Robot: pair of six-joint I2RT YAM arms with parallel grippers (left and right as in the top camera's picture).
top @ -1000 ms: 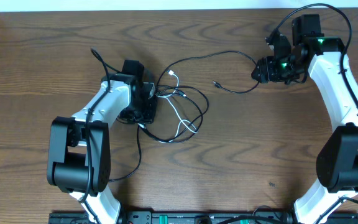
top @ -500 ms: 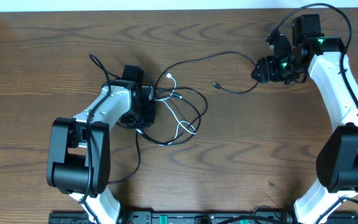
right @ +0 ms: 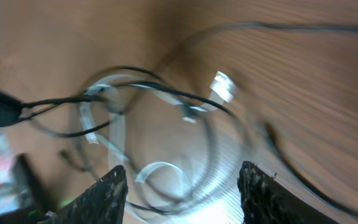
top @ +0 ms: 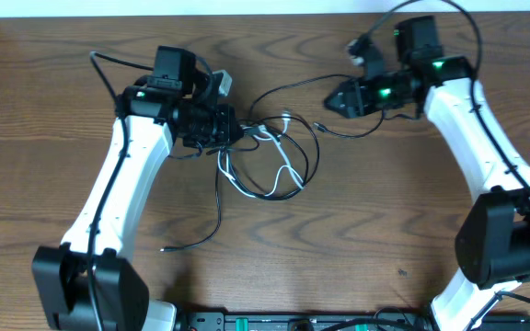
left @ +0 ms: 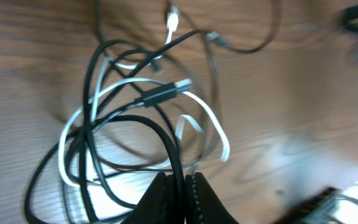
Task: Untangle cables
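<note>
Our cables [top: 274,152] lie knotted on the upper middle of the table [top: 385,239], between the two grippers

The white cable [top: 290,173] loops through several black cables [top: 307,152]; one of them trails down towards the table's near edge, and another arcs up towards the right gripper [top: 331,101]. We see the left gripper [left: 180,185] at the tangle's left edge, its jaws pinched together on a black cable [left: 169,140] that runs between them. The right gripper hovers just beside the tangle's upper right. Its wrist view, though blurred, shows us its fingers [right: 107,193] spread wide apart with the loops below them
</note>
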